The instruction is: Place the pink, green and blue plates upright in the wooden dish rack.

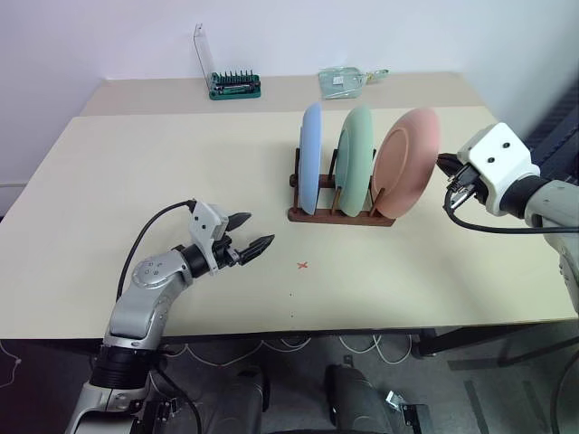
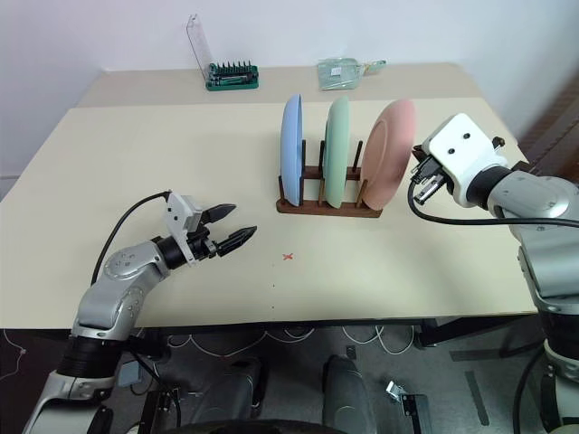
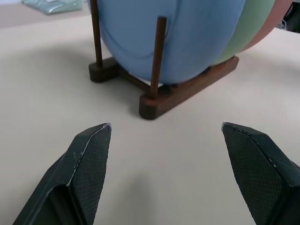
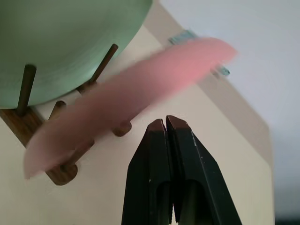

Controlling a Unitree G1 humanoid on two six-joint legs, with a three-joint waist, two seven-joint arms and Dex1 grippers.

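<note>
The dark wooden dish rack (image 1: 342, 215) stands right of the table's middle. Three plates stand on edge between its pegs: blue plate (image 1: 310, 161) on the left, green plate (image 1: 356, 158) in the middle, pink plate (image 1: 407, 161) on the right, leaning outward to the right. My right gripper (image 1: 445, 165) hovers just right of the pink plate's rim, apart from it, fingers (image 4: 185, 154) shut on nothing. My left gripper (image 1: 261, 229) stays low over the table, left of and nearer than the rack, open and empty, pointing at the rack's blue-plate end (image 3: 154, 101).
A green tray of bits (image 1: 235, 87) with an upright clear lid and a clear plastic packet (image 1: 344, 80) lie at the table's far edge. A small red cross (image 1: 303, 265) marks the table (image 1: 136, 181) in front of the rack.
</note>
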